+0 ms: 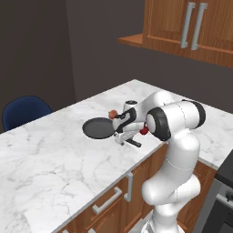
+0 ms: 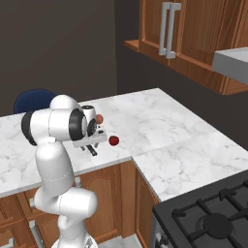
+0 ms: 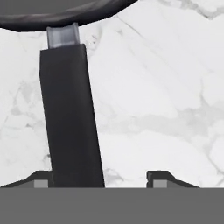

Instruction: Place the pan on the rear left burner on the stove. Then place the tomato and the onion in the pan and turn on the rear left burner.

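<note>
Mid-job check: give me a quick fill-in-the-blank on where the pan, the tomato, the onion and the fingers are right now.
1. The pan sits on the marble ____, not on the stove.
2. In the hand view, the pan's ____ runs up between the fingers.
3. The tomato lies near the counter's front ____.
4. The onion is ____ the pan, lying on the counter beside it.

Missing words: counter; handle; edge; outside
</note>
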